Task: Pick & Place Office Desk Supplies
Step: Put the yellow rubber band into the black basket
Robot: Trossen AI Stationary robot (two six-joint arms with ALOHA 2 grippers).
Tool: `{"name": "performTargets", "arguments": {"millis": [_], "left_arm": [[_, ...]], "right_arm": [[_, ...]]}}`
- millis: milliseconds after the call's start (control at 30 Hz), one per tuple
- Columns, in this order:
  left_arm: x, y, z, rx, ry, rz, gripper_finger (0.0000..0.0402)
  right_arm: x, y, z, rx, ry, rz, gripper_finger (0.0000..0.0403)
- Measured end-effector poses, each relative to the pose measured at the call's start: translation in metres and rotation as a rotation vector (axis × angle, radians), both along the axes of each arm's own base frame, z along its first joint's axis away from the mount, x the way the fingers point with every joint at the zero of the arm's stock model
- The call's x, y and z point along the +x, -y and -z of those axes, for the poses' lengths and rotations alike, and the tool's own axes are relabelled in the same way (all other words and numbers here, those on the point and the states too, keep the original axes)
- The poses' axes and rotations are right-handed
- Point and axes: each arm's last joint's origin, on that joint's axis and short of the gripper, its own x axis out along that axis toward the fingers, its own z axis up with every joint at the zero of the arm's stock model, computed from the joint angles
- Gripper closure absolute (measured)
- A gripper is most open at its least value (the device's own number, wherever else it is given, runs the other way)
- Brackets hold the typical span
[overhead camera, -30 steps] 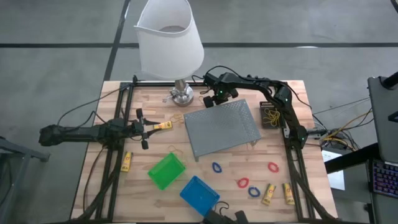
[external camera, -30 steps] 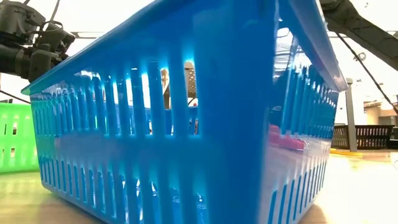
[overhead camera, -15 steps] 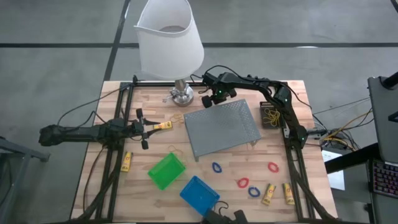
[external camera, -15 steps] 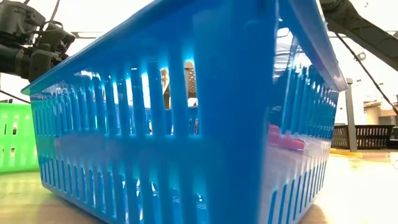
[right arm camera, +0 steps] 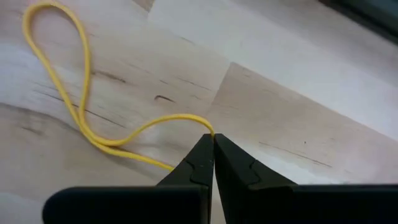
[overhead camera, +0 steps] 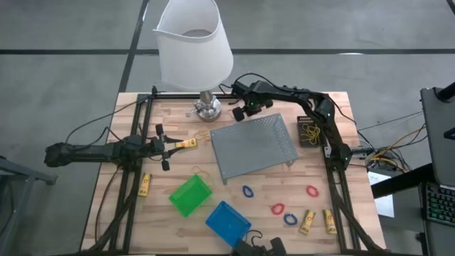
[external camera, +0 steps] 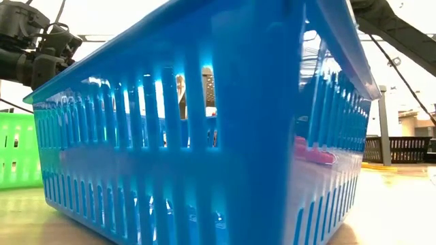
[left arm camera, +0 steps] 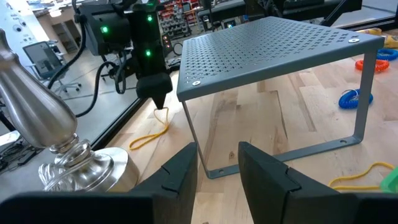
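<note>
My right gripper (left arm camera: 158, 93) stands at the table's far side, between the lamp base (overhead camera: 207, 108) and the grey mesh tray (overhead camera: 254, 146), shut on a thin yellow rubber band (right arm camera: 87, 118). My left gripper (left arm camera: 217, 165) waits open and level at the table's left. A yellow stick (overhead camera: 186, 144) lies just off its tips; whether they touch, I cannot tell. More yellow sticks (overhead camera: 144, 185) (overhead camera: 307, 221) and red and blue loops (overhead camera: 278, 209) (overhead camera: 247, 191) lie on the table. Green (overhead camera: 190, 195), blue (overhead camera: 227, 220) and black (overhead camera: 308, 131) bins stand around. My right gripper pinches one strand of the yellow rubber band (right arm camera: 206, 126) between its two fingertips. The fingers come from above, pointing steeply down. The pinched strand (left arm camera: 163, 115) hangs slack below the tips, and the band's long loop (left arm camera: 146, 138) lies on the wood.
The white-shaded lamp (overhead camera: 193, 46) stands close to my right gripper on the far side. The mesh tray rests upright on its legs at the middle. Another rubber band (overhead camera: 201, 171) lies near the green bin. The blue bin (external camera: 204, 136) fills the low view.
</note>
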Motion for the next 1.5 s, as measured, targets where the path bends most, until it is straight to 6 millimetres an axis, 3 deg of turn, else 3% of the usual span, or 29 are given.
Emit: {"name": "performTargets", "arguments": {"millis": [267, 600, 1033, 1500], "left_arm": [[0.0, 0.0, 0.0, 0.0, 0.0, 0.0, 0.0284], [0.0, 0.0, 0.0, 0.0, 0.0, 0.0, 0.0284], [0.0, 0.0, 0.0, 0.0, 0.0, -0.001, 0.0284], [0.0, 0.0, 0.0, 0.0, 0.0, 0.0, 0.0284]], "right_arm": [[-0.008, -0.001, -0.024, -0.079, -0.018, 0.008, 0.0394], [-0.026, -0.006, -0.078, -0.206, 0.024, 0.006, 0.0394], [-0.076, -0.033, -0.161, -0.368, 0.035, 0.082, 0.0394], [-0.149, -0.075, -0.21, -0.421, -0.13, 0.31, 0.0394]]}}
